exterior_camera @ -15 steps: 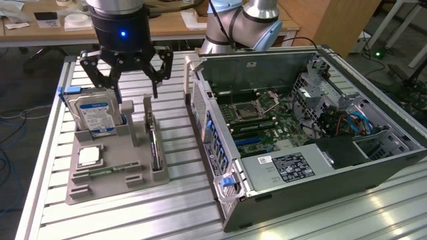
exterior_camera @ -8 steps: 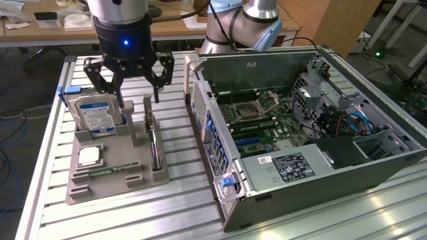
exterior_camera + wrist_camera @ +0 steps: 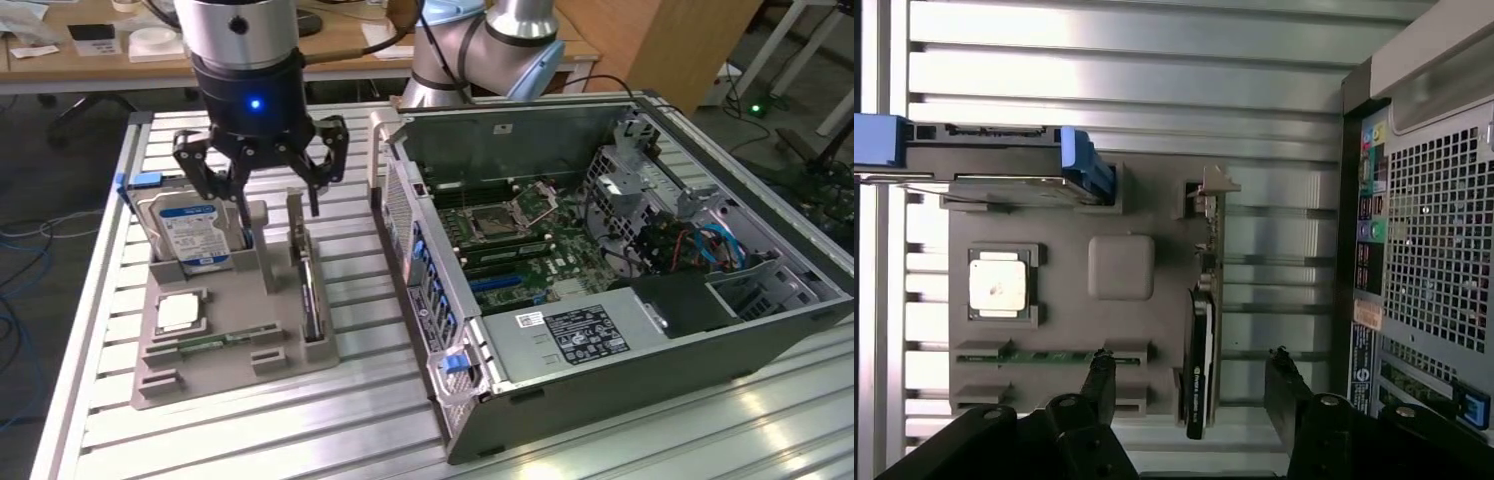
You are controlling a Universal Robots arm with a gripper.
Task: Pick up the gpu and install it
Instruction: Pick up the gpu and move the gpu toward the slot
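Note:
The gpu [image 3: 310, 290] is a thin dark card standing on edge in a slot along the side of the grey holder tray [image 3: 234, 300] nearest the computer case. In the wrist view the gpu [image 3: 1201, 340] runs lengthwise, with its silver bracket [image 3: 1212, 188] at the far end. My gripper [image 3: 267, 195] hangs above the tray, open, holding nothing. In the wrist view the gripper [image 3: 1189, 362] has one finger [image 3: 1099, 370] on each side of the card's near end, well apart from it.
The tray also holds a blue-labelled hard drive [image 3: 187, 230], a processor chip [image 3: 180, 312] and a green memory stick [image 3: 214, 340]. The open computer case [image 3: 747, 330] lies on the exterior view's right, its motherboard [image 3: 514, 235] exposed. The slatted metal table [image 3: 267, 430] carries everything.

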